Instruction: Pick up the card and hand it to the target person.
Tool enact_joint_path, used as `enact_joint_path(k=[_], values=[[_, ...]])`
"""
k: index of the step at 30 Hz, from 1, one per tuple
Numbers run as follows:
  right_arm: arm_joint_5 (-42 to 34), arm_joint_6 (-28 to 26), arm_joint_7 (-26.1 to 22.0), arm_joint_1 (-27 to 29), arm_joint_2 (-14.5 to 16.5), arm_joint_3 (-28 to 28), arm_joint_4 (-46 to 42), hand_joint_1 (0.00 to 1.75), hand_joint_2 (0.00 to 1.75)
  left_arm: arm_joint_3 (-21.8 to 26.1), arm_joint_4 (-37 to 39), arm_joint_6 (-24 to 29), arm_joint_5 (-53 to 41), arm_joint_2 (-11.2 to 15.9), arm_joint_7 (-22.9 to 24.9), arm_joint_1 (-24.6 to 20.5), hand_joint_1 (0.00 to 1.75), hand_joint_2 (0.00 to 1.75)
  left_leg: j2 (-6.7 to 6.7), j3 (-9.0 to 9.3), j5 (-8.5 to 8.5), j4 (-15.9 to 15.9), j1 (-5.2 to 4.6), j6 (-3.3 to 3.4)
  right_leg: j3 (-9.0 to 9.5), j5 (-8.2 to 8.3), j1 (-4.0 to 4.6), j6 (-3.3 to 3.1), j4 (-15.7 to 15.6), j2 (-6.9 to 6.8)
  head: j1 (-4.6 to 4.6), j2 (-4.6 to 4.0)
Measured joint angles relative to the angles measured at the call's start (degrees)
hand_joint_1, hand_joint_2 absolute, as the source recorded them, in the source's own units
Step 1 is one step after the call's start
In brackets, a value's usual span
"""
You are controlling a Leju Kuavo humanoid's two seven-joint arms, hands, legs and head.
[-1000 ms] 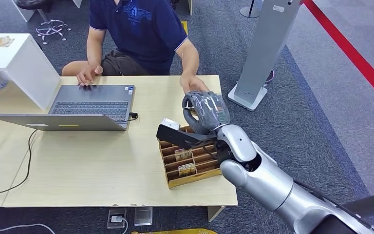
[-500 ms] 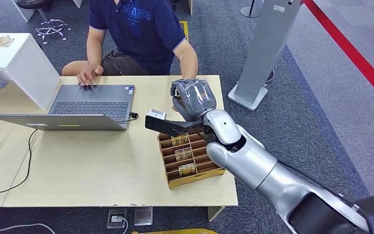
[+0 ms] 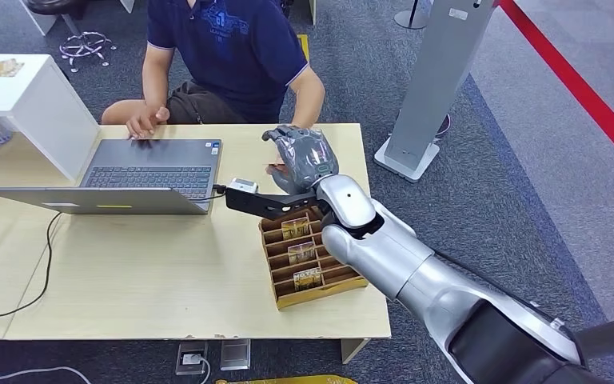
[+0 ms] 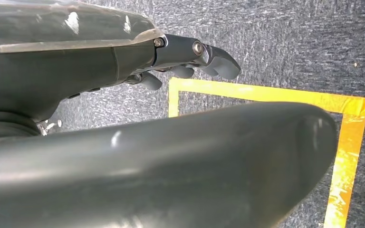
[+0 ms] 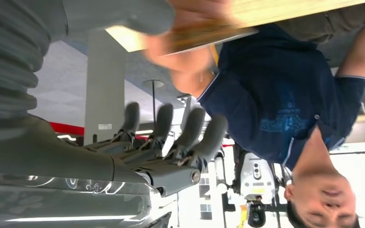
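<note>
Pale wood tops the counter [image 3: 128, 272], where the right robot hand [image 3: 304, 156] hangs over the far edge, in front of a seated person [image 3: 232, 48] in a navy polo shirt. In the right wrist view the dark fingers [image 5: 190, 130] are bent at their joints, well apart from the thick grey thumb [image 5: 119, 14]. Just past the thumb's tip a blurred hand of the person [image 5: 190, 52] meets a thin tan strip that looks like the card [image 5: 214, 31] — too smeared to be sure. Whether the thumb is touching that strip or the person's hand alone has it, I cannot tell, so the right robot hand's grip is unclear.

Below the robot's forearm a wooden card organiser [image 3: 320, 292] sits near the counter's right end, with three cards [image 3: 301, 252] standing in separate slots, one behind the other. An open grey laptop [image 3: 148, 172] lies to the left, the person's other hand [image 3: 145, 122] at its far edge. A white box [image 3: 32, 100] stands at the counter's left end.

The left robot hand [image 4: 185, 57] hangs over grey carpet [image 4: 285, 52] marked with yellow tape [image 4: 266, 95] — fingers loosely extended, holding nothing.
</note>
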Motion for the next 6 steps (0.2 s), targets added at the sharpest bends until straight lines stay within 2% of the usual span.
enact_joint_path(k=[6], values=[[-0.38, -0.58, 0.1, -0.29, 0.57, 0.45, 1.5, 0.0, 1.75, 0.0, 0.0, 0.11, 0.79, 0.0, -0.21, 0.03, 0.0, 0.0, 0.0, 0.0, 0.0, 0.0, 0.0, 0.0, -0.01, 0.0, 0.0, 0.0, 0.0, 0.0, -0.04, 0.0]])
